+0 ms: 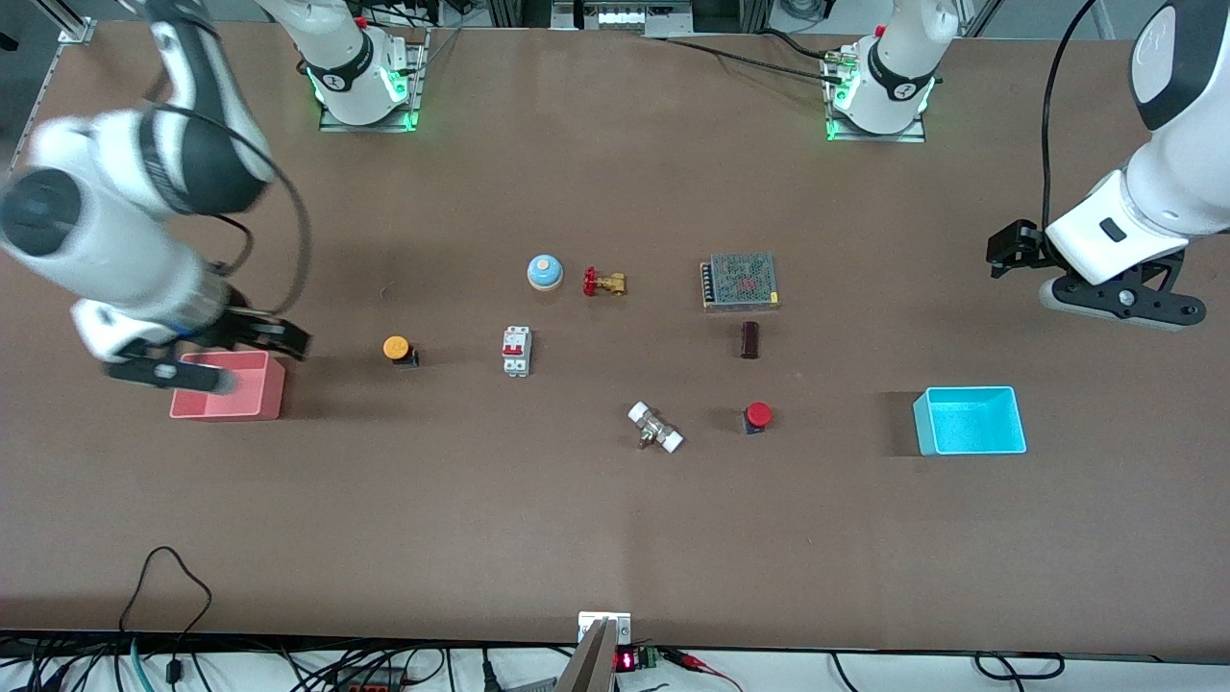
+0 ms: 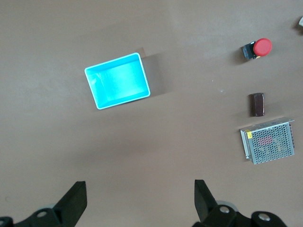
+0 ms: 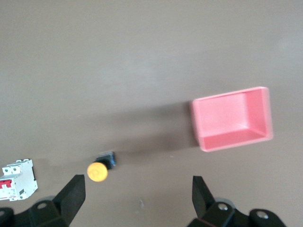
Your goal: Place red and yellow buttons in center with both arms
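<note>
Red button (image 1: 758, 415) upright, yellow button (image 1: 397, 348) upright; both grippers' jaws spread, empty.

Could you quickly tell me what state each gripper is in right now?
Left gripper: open, empty, above the table near the cyan square bin.
Right gripper: open, empty, beside the pink square bin.

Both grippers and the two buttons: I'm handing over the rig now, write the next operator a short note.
Left gripper: open, empty, up over the table's left-arm end, above the cyan square bin.
Right gripper: open, empty, over the pink square bin.
Yellow-orange capped push-button: on the table between the pink bin and the white circuit breaker.
Red capped push-button: on the table, nearer the cyan bin.
Done: both buttons out on the table.
Left: each could sit closer to centre.
</note>
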Robot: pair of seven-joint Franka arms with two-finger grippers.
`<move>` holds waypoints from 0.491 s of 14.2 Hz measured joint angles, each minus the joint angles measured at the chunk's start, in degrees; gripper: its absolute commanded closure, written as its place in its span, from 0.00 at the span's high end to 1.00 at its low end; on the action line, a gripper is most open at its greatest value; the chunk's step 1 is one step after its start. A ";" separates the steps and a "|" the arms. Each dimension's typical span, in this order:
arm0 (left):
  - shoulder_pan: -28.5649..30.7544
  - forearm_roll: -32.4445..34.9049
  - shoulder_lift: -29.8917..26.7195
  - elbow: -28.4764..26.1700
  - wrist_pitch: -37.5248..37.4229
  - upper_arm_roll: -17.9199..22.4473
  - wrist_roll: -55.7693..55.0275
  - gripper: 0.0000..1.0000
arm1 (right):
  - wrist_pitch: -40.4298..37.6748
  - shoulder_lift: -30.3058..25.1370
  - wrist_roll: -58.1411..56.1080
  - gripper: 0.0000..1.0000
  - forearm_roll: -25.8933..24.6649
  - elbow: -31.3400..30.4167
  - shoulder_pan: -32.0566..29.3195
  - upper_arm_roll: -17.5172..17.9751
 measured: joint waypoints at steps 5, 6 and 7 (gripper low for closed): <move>0.56 -0.38 1.70 4.17 0.02 0.30 -0.23 1.00 | -14.46 -6.95 -2.73 1.00 1.76 7.44 -0.77 -5.21; 0.58 -0.86 1.90 4.43 0.06 0.29 -0.23 1.00 | -17.33 -8.60 -2.72 1.00 2.00 7.45 -0.51 -5.12; 0.68 -1.32 1.93 4.48 0.23 0.30 -0.30 1.00 | -18.83 -9.68 -2.72 1.00 2.45 7.38 -0.28 -5.00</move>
